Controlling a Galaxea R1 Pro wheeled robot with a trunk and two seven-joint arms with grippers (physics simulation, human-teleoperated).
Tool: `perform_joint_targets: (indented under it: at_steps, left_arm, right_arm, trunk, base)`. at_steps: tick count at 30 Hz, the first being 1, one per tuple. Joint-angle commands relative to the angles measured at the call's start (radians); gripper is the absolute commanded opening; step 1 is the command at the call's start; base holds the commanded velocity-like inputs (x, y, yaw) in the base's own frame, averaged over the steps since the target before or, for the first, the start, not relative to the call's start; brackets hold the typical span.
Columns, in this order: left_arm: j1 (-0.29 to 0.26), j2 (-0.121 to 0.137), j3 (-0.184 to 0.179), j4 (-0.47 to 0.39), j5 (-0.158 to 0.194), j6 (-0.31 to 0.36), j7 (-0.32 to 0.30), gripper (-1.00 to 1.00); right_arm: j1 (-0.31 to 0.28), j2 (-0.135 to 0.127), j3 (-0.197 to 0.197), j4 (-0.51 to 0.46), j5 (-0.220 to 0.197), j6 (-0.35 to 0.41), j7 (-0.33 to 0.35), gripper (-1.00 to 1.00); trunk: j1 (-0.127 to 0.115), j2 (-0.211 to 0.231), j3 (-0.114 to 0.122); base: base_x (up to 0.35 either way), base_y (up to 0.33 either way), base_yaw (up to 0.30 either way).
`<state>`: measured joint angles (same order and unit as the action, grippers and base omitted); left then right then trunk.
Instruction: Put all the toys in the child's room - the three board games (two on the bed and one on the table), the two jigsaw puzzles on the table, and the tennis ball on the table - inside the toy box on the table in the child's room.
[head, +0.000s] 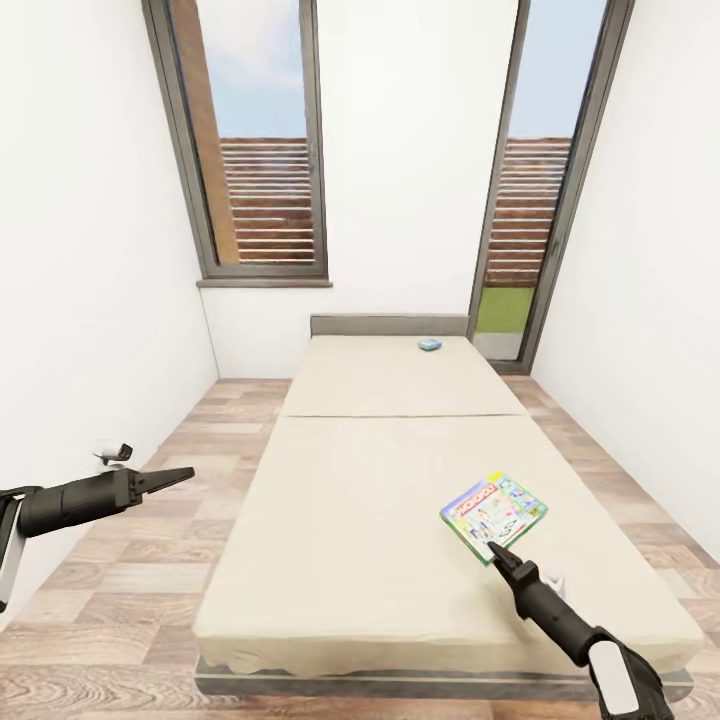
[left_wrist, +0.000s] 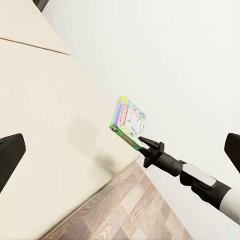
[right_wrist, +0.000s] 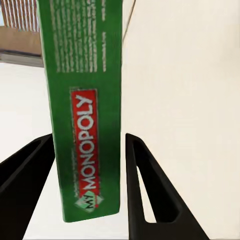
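A green-edged Monopoly board game (head: 494, 515) with a white colourful cover hangs tilted just above the near right part of the beige bed (head: 340, 500). My right gripper (head: 492, 546) is shut on its near edge. In the right wrist view the green edge (right_wrist: 82, 110) stands between both black fingers (right_wrist: 145, 185). The left wrist view also catches the game (left_wrist: 129, 121), lifted clear of the mattress. A small blue board game (head: 430, 344) lies flat by the grey headboard (head: 388, 324). My left gripper (head: 185, 472) hovers open over the floor left of the bed, holding nothing.
Wood plank floor (head: 140, 590) runs along both sides of the bed. White walls close in left and right. Tall dark-framed windows (head: 262, 200) stand behind the headboard.
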<state>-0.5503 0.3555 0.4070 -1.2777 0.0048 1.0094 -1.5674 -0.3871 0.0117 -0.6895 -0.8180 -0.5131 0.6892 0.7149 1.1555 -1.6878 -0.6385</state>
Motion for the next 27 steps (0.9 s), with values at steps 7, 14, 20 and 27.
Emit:
perform_joint_targets:
  at_steps: [7,14,20,27]
  left_arm:
    - [0.000,0.000,0.001,0.000,0.000,0.011,-0.003,1.00]
    - [0.000,-0.001,0.001,0.000,0.000,0.011,-0.003,1.00]
    - [0.000,-0.006,0.001,0.000,0.000,0.011,-0.003,1.00]
    - [0.000,-0.007,0.001,0.000,0.000,0.011,-0.003,1.00]
  right_arm:
    - [0.003,0.002,0.102,-0.087,0.003,0.049,0.015,-1.00]
    - [0.005,0.002,0.112,-0.089,0.003,0.047,0.016,-1.00]
    - [0.005,0.002,0.111,-0.086,0.004,0.046,0.016,-1.00]
    - [0.005,0.003,0.111,-0.084,0.002,0.045,0.017,-1.00]
  trunk:
    - [-0.027,0.049,0.021]
    - [-0.054,0.098,0.043]
    - [-0.077,0.140,0.062]
    - [-0.104,0.189,0.084]
  base:
    - [0.000,0.000,0.000]
    - [0.000,0.000,0.000]
    - [0.000,0.000,0.000]
    - [0.000,0.000,0.000]
